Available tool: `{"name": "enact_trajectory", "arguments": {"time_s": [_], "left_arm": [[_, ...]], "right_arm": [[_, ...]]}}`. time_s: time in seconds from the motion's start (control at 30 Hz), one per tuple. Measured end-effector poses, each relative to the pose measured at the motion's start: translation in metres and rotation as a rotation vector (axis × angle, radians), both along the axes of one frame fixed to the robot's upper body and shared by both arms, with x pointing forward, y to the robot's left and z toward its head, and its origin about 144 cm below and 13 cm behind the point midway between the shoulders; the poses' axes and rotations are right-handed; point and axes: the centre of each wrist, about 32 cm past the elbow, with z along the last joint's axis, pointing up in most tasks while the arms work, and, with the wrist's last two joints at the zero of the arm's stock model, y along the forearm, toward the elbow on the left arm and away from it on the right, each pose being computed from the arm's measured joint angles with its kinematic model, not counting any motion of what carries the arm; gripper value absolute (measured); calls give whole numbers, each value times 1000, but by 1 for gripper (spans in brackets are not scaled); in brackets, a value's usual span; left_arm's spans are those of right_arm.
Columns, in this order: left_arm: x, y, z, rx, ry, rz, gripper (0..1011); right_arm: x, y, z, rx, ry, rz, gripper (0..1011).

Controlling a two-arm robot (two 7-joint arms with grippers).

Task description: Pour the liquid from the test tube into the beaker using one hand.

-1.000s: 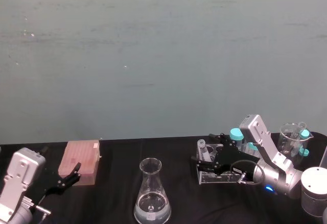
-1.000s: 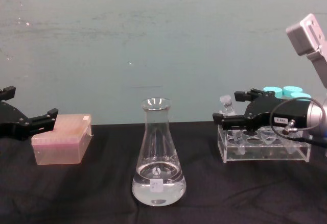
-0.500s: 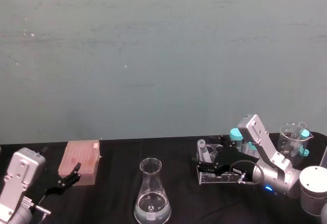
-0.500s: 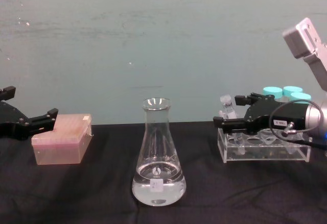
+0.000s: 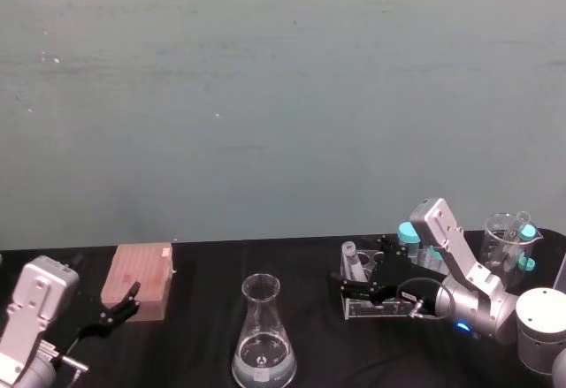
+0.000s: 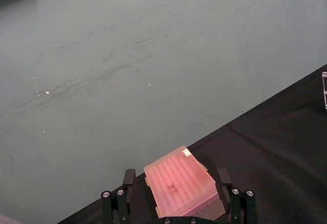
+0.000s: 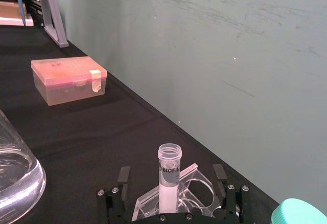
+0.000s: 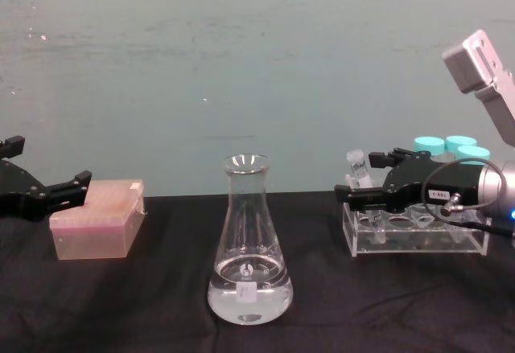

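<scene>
Sinking slightly since a second ago, the right gripper [image 8: 358, 178] sits low over the rack [image 8: 418, 238], jaws spread either side of the test tube [image 7: 169, 173] without touching it. That tube stands at the rack's 9 o'clock end, 3 o'clock of the flask [image 8: 249, 264]; the left gripper [image 6: 176, 178] idles at the flask's 9 o'clock, jaws released

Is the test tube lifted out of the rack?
No, the test tube stands in the rack, the right gripper open on either side of it.
</scene>
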Motion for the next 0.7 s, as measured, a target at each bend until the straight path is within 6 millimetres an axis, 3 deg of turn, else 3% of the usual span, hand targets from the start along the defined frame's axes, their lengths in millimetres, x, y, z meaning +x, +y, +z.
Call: {"name": "enact_trajectory", "arguments": {"time_s": [0.7], "left_arm": [[0,0,0,0,0,0,1000]], "right_arm": [[0,0,-1,5,1,-3,1003]]}}
